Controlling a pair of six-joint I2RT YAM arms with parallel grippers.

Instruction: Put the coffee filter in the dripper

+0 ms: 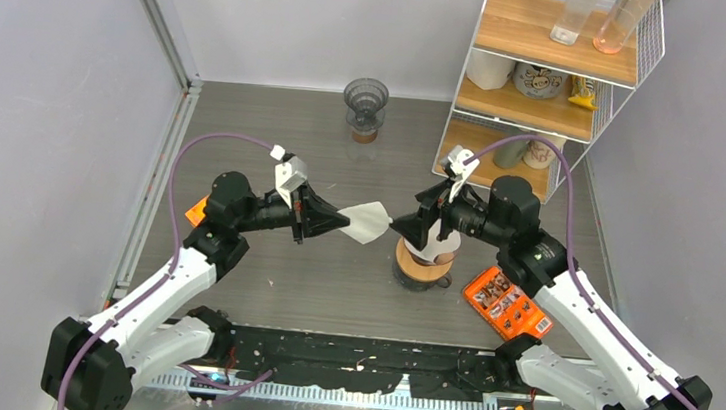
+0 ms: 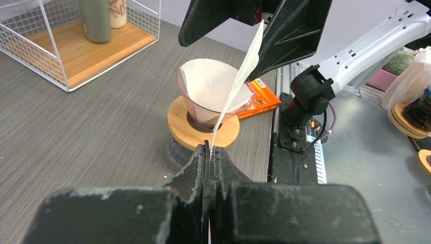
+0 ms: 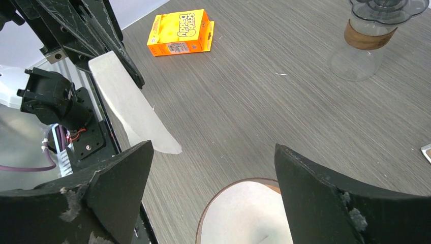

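Left gripper (image 2: 209, 150) is seen clamped on coffee filter (image 2: 239, 76), arm stretched toward frame centre; right gripper (image 3: 213, 150) is held spread wide, directly above dripper (image 2: 195, 109).

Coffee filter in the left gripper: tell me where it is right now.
In the top view the coffee filter is held above the middle of the table, pinched by the left gripper, just left of the dripper.

Right end effector (image 1: 416, 218) hangs over the dripper (image 2: 198, 109); its left side is open.
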